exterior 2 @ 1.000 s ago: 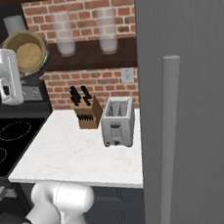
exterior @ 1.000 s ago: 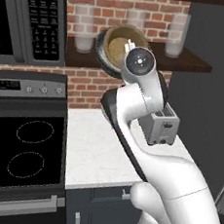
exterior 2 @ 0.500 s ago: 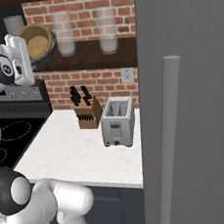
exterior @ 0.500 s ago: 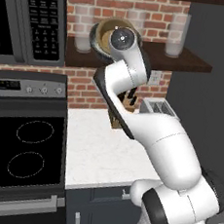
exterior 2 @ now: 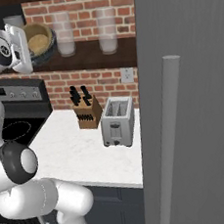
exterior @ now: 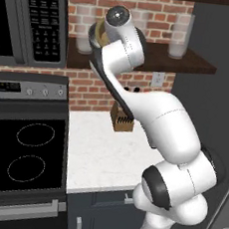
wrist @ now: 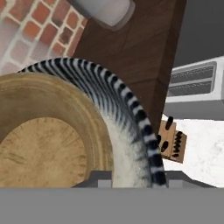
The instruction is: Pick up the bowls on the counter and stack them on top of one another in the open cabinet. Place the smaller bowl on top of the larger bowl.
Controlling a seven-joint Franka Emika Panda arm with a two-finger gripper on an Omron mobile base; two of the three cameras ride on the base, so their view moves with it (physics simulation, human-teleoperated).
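Note:
The smaller tan wooden bowl (wrist: 43, 144) sits nested inside the larger dark bowl (wrist: 133, 109), whose pale speckled inside shows beside it. My gripper (wrist: 140, 179) is shut on the larger bowl's rim, one finger inside and one outside. In the right base view the nested bowls (exterior 2: 39, 41) hang tilted at the left end of the open cabinet's brown shelf board (exterior 2: 91, 59), with the gripper (exterior 2: 26, 46) at their left edge. From the left base view a sliver of the bowls (exterior: 97, 32) shows behind my raised wrist, above the white counter (exterior: 102, 155).
Two glass jars (exterior 2: 65, 33) (exterior 2: 107, 31) stand on the shelf to the right of the bowls. A knife block (exterior 2: 87, 114) and a toaster (exterior 2: 117, 120) sit on the counter below. The microwave (exterior: 31, 20) hangs left of the shelf, above the stovetop (exterior: 27, 152). A grey fridge door (exterior 2: 191, 100) is at right.
The arm has swung higher and the wrist has turned. The nested bowls have moved with the gripper in over the shelf's left end.

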